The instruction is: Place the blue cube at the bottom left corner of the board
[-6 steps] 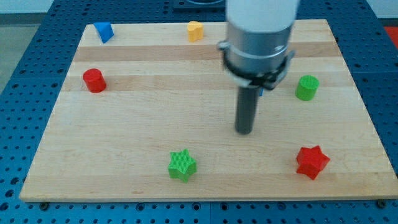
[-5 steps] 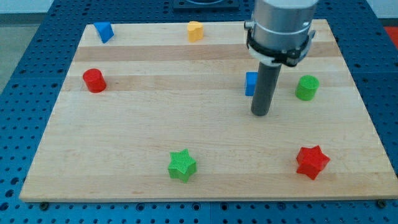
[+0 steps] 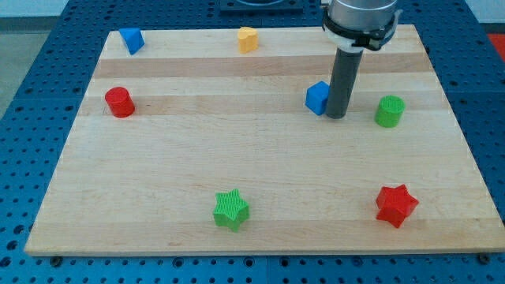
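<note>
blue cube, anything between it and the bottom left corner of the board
Nothing visible. My tip sits right beside the blue cube; the red cylinder and green star lie either side of the path.

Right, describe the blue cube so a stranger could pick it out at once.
Start at the wooden board and go to its upper right area, where the dark rod comes down. The blue cube sits right beside my tip, on the view's left of it. The other blue block is far off in the top left corner.
</note>
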You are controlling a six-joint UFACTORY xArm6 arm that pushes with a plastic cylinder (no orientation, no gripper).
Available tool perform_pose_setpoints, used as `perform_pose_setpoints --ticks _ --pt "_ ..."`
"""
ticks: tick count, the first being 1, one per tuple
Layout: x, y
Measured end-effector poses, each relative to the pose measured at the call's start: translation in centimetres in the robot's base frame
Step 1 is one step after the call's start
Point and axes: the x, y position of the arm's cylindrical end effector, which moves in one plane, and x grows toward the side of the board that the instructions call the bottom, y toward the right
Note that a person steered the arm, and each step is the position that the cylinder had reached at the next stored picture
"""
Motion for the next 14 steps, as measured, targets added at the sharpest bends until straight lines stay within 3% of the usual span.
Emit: perform_pose_setpoints --ticks 4,7,14 --pt "-6.6 1.0" --pt "-2.9 -6.0" --pt "5.8 -7.4"
